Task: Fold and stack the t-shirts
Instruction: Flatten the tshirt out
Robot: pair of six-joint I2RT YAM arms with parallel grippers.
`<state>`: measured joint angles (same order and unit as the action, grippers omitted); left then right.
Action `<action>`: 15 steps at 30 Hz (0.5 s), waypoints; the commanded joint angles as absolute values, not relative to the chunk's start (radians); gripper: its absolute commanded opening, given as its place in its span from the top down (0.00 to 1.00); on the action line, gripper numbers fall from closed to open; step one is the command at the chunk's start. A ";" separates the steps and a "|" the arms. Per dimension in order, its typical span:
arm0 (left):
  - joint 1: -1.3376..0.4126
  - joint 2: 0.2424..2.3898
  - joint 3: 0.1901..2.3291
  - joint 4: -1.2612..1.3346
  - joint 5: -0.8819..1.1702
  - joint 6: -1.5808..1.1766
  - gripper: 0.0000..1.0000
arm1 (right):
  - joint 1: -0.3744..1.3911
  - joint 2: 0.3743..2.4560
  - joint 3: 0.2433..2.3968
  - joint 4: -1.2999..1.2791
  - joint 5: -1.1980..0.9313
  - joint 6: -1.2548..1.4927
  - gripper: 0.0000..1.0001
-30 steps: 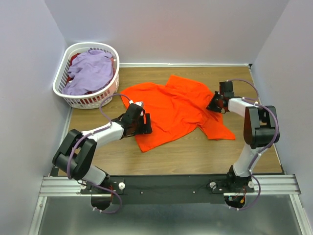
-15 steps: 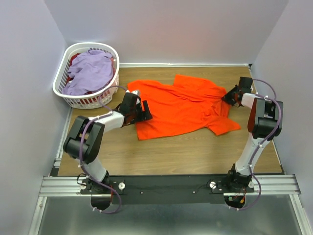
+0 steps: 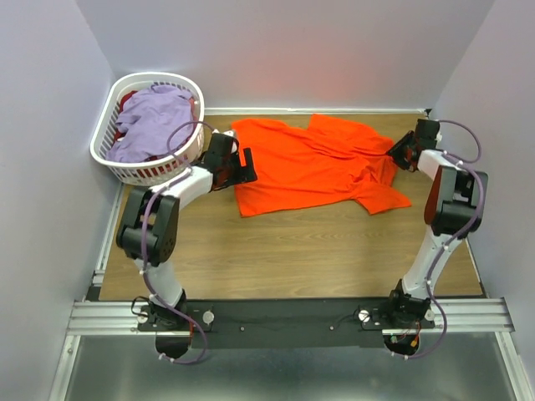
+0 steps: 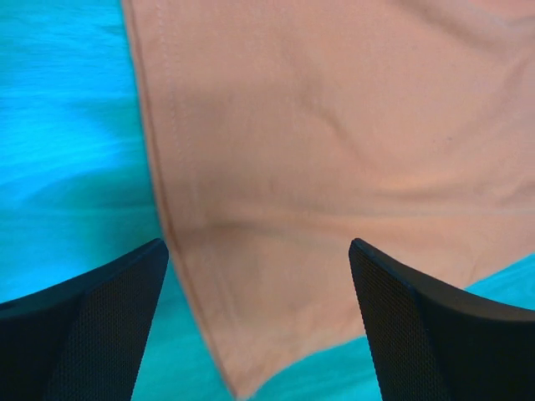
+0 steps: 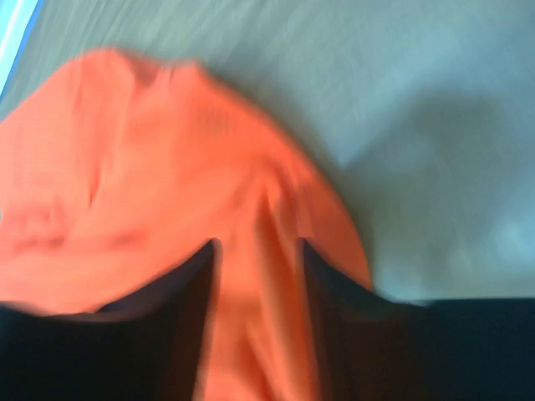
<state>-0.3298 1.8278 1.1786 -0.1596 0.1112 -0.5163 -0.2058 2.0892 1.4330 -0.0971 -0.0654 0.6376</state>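
Observation:
The orange t-shirt (image 3: 309, 167) lies spread and wrinkled across the back of the table. My left gripper (image 3: 248, 165) is at its left edge. In the left wrist view the left gripper (image 4: 259, 242) is wide open, and the shirt (image 4: 318, 125) lies flat below it with a corner between the fingers. My right gripper (image 3: 394, 153) is at the shirt's right edge. In the blurred right wrist view the right gripper (image 5: 257, 244) is letting go of a raised fold of the shirt (image 5: 125, 184). A lavender t-shirt (image 3: 155, 121) lies in the basket.
The white slotted laundry basket (image 3: 104, 134) stands at the back left corner, right behind my left gripper, with some red cloth (image 3: 125, 100) under the lavender one. Walls close off the back and both sides. Bare wood (image 3: 292, 251) shows in front of the shirt.
Both grippers have moved toward the back of the table and the orange shirt has slid back with them.

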 commanded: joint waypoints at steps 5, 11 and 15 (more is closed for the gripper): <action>-0.432 1.505 1.013 -0.310 -0.132 -0.505 0.02 | -0.169 1.706 1.157 -0.212 0.063 0.540 0.23; -0.509 1.489 0.927 -0.357 -0.201 -0.586 0.09 | -0.094 1.493 1.011 -0.284 0.147 0.488 0.13; -0.529 1.520 0.925 -0.354 -0.233 -0.626 0.15 | -0.005 1.411 0.936 -0.287 0.143 0.488 0.11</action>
